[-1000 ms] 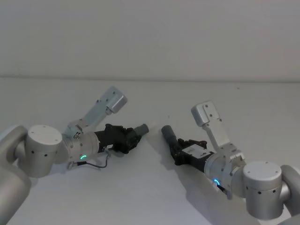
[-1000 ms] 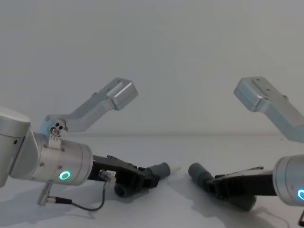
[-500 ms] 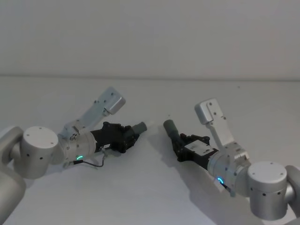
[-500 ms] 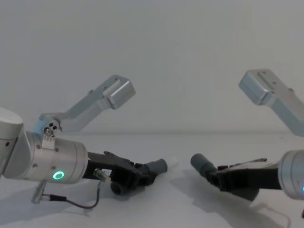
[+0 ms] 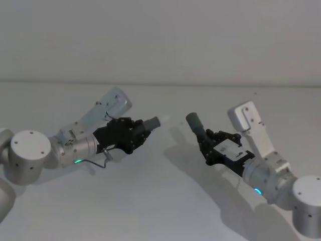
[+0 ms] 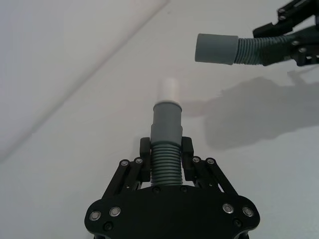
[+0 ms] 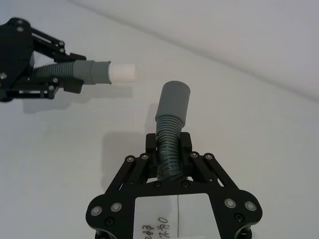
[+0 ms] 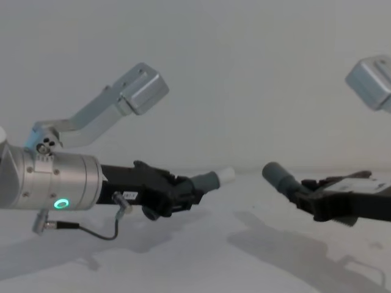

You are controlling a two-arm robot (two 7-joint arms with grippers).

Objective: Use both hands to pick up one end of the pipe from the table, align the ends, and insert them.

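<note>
Both pipe pieces hang above the table (image 5: 150, 201), their ends facing each other across a gap. My left gripper (image 5: 138, 135) is shut on the corrugated part of one pipe piece (image 6: 166, 159); its grey cuff (image 6: 166, 121) bears a white tip (image 6: 171, 89). My right gripper (image 5: 207, 141) is shut on the other pipe piece (image 7: 168, 144), whose plain grey cuff (image 7: 173, 102) points up and toward the left one. In the chest view the white tip (image 8: 226, 174) and the plain cuff (image 8: 278, 174) sit at about the same height, apart. The two ends are not in line.
Shadows of both arms fall on the bare white table (image 8: 201, 256). A plain pale wall (image 5: 160, 40) closes off the far edge. Each wrist's silver camera bracket (image 5: 115, 100) sticks up above its gripper.
Both arms have lifted their pipe pieces up off the table. The right gripper has moved right and farther away, and the gap between the two ends has widened slightly.
</note>
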